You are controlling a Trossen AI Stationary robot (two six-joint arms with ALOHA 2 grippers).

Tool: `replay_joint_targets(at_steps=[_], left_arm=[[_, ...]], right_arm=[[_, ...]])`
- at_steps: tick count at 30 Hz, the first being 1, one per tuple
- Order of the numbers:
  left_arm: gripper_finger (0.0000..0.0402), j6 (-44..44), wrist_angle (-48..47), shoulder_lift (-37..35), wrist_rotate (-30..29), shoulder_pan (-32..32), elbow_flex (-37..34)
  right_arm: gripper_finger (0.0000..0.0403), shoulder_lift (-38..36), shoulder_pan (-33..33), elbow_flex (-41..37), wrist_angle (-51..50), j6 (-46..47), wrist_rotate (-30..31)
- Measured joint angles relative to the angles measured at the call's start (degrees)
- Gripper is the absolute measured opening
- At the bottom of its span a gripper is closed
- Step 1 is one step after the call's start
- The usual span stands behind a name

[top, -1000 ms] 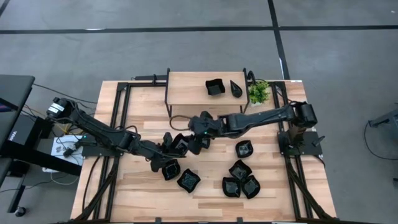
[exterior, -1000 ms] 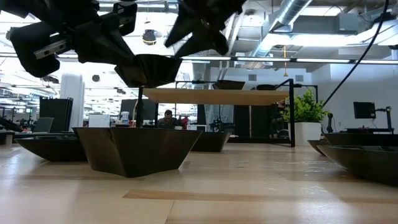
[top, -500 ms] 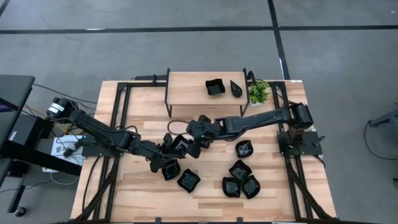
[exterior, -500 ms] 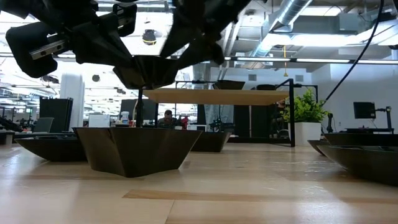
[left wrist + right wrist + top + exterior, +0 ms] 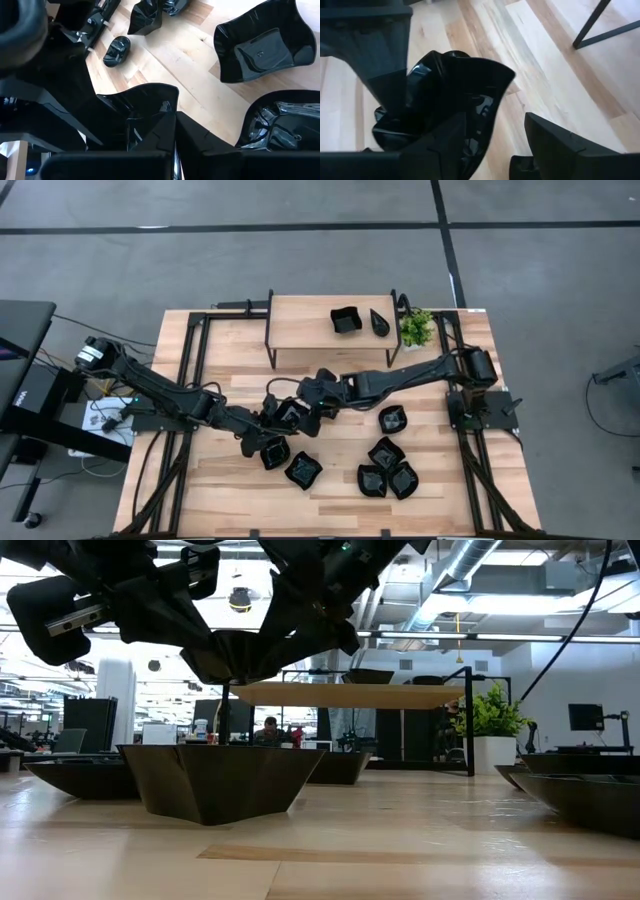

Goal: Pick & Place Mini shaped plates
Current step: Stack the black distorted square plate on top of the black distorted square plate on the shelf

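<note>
My left gripper (image 5: 280, 418) is shut on a glossy black mini plate (image 5: 293, 414) and holds it in the air over the table's middle; in the low view the plate (image 5: 238, 654) hangs well above the wood. My right gripper (image 5: 312, 400) stands open right at this plate's far-right side. In the right wrist view one of its fingers (image 5: 452, 142) is in front of the plate (image 5: 445, 90) and the other (image 5: 555, 142) is beside it. More black plates lie on the table, among them one (image 5: 272, 452) under the left arm. My left gripper pinches the plate's wall at the rim (image 5: 167, 107) between its two fingers, coming from the table's left and slanting down. The plate is lifted clear, roughly level, open side up. Whether my right gripper touches the plate I cannot tell.
A low wooden shelf (image 5: 300, 315) at the far edge carries two black plates (image 5: 346, 320) (image 5: 379, 323); a small potted plant (image 5: 416, 328) stands beside it. Several plates lie near right (image 5: 385, 452) (image 5: 392, 419) and one near centre (image 5: 303, 469).
My right gripper has come down and toward the table's left onto the held plate, staying open. The left gripper and the plate have kept still.
</note>
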Motion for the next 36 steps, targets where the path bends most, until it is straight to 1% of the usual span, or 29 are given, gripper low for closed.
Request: replay_joint_targets(at_steps=[5, 14, 24, 36], left_arm=[[0.0010, -0.02, 0.02, 0.00, -0.02, -0.02, 0.00], [0.0015, -0.02, 0.21, 0.00, -0.13, 0.00, 0.00], [0.0016, -0.02, 0.46, 0.00, -0.17, 0.00, 0.00], [0.0017, -0.03, 0.46, 0.00, -0.15, 0.00, -0.02]], right_arm=[[0.0166, 0.00, -0.42, 0.00, -0.01, 0.00, 0.16], [0.0082, 0.00, -0.49, 0.01, -0.01, 0.00, 0.16], [0.0007, 0.00, -0.39, 0.01, 0.10, 0.38, -1.02], [0.0002, 0.00, -0.39, 0.02, 0.00, 2.01, -1.09]])
